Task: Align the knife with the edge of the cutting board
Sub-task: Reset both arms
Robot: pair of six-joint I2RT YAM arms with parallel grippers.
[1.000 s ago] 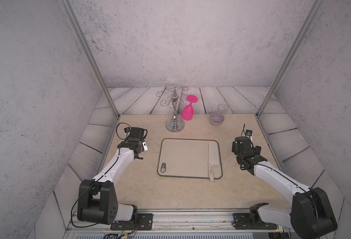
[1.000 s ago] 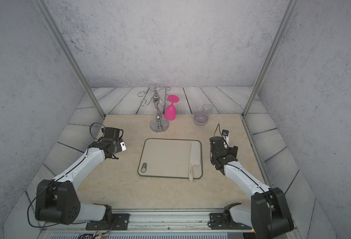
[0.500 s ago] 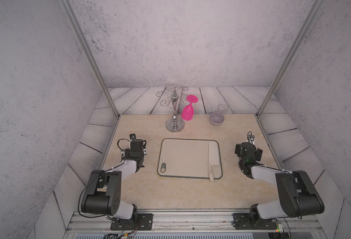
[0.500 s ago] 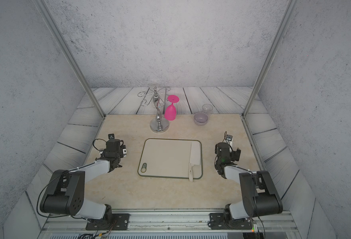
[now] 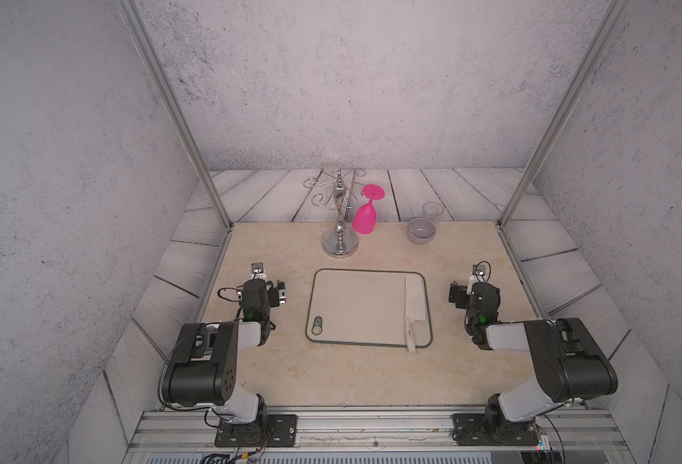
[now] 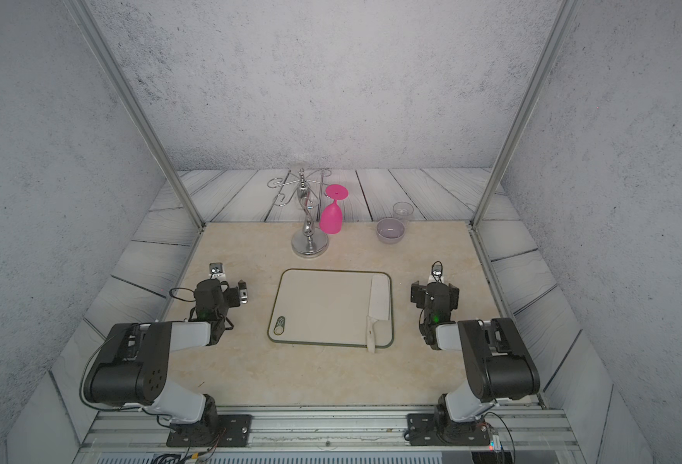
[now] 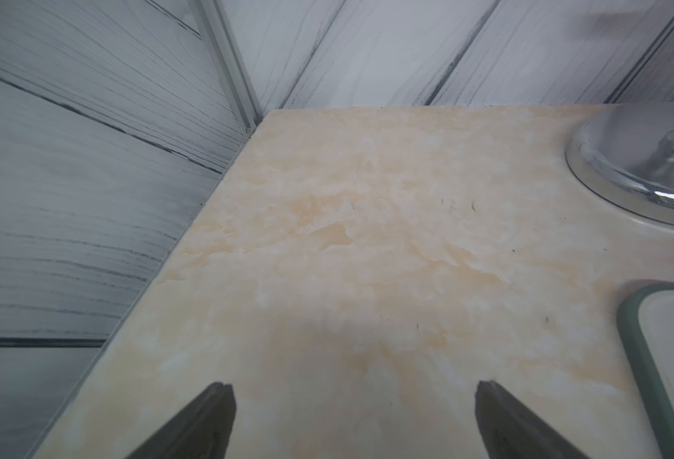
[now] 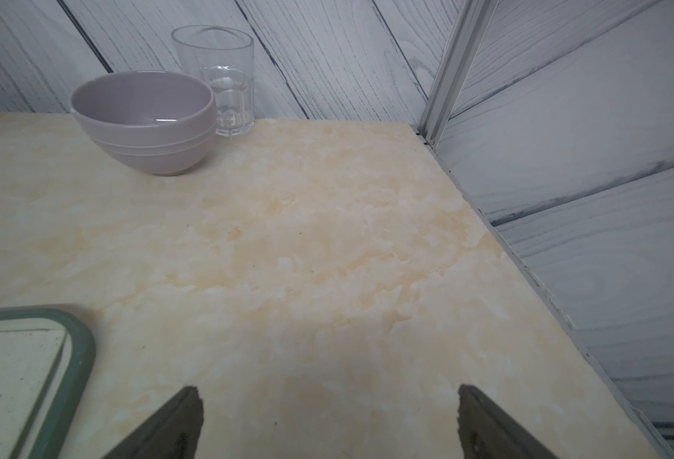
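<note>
Knife lies flat on cutting board, parallel to and just inside its right edge, blade far, handle near, with the butt poking over the near rim. Left gripper spread wide, empty, over bare table left of the board. Right gripper also spread, empty, right of the board. Purple bowl, clear glass and chrome glass rack holding a pink goblet at the far edge.
</note>
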